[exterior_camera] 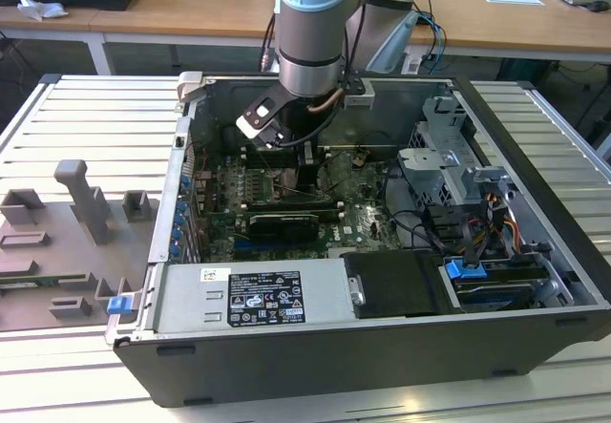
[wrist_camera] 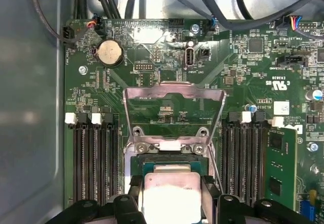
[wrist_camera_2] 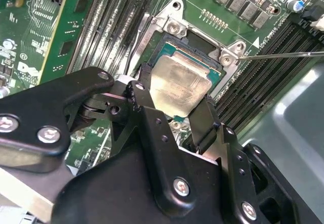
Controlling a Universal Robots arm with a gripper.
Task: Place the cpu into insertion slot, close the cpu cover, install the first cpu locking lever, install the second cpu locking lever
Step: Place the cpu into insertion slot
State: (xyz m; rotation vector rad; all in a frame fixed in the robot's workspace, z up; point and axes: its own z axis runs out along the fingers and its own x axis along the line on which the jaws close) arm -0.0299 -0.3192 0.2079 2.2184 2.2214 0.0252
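Observation:
Inside the open computer case, my gripper (exterior_camera: 294, 167) reaches down onto the motherboard. In both wrist views the cpu (wrist_camera_2: 181, 85) (wrist_camera: 171, 199), a pale silver square chip, lies between my black fingers (wrist_camera_2: 143, 93), which press on two opposite edges. It sits over the insertion slot (wrist_camera_2: 174, 28) (wrist_camera: 167, 162), slightly tilted against its silver rim. The cpu cover (wrist_camera: 174, 89) stands raised and open behind the slot, and the board shows through its window. A thin wire locking lever (wrist_camera_2: 283, 55) sticks out to one side, unlatched.
Black memory slots (wrist_camera: 93, 163) flank the socket on both sides. A green card (wrist_camera: 281, 163), cables (wrist_camera: 243, 11) and the case wall (wrist_camera: 30, 107) are close by. A power supply (exterior_camera: 258, 297) and drive cage (exterior_camera: 449, 170) fill the case; a grey fixture tray (exterior_camera: 67, 242) lies at the exterior view's left.

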